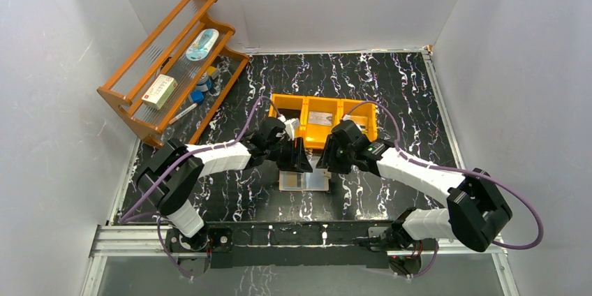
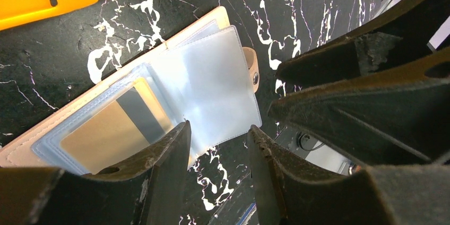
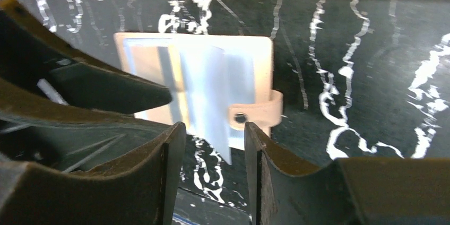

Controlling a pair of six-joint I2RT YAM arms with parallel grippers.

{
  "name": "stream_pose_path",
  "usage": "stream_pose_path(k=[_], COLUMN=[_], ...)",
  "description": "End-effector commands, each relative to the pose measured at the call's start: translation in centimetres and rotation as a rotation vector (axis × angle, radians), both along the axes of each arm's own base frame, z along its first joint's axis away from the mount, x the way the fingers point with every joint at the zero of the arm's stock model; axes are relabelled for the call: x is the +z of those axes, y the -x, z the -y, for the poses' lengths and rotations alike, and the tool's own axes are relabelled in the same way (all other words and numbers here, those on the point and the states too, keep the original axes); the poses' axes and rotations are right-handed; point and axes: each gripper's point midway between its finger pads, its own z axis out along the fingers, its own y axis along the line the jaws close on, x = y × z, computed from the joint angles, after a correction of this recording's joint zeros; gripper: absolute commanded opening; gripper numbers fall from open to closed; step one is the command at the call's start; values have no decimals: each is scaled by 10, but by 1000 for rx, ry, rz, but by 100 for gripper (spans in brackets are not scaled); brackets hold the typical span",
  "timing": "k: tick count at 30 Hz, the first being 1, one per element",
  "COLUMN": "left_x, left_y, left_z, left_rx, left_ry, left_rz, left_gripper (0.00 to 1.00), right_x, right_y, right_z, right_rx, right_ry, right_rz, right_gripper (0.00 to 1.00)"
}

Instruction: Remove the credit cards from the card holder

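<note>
obstacle: orange tray just behind card holder; free: tabletop rightward

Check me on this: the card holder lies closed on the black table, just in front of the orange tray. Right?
Not closed. The card holder lies open, its clear sleeves fanned out and a striped card showing inside one, as the left wrist view shows. It does lie on the black table, just in front of the orange tray.

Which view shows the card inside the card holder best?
The left wrist view: the gold card with its dark stripe is plain inside the card holder. The right wrist view shows a good part of it, stripe included, but less clearly; from above it is too small to tell.
</note>
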Motion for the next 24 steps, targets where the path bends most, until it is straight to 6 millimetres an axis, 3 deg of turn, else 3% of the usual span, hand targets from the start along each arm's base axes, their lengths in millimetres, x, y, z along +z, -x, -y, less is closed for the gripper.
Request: stream_pose_path(k=[1,13,18,24], left_x=[0,-2,-4,-13], left_y=[7,7,8,9], left_z=[1,6,5,0], left_rx=[-22,-49,-51,-43], left_ry=[6,7,-2,-36], left_rz=[-20,-44,-49,-62], left_gripper=[42,42,42,42], right_x=[1,-21,-34,-30], right_y=[-7,-8,-12,-15], right_z=[22,8,36,65], right_rx=[-76,35,-31,-92], right_ry=[98,157,315,434], right_rz=[26,-44,-54,-14], right_gripper=[54,63,61,57])
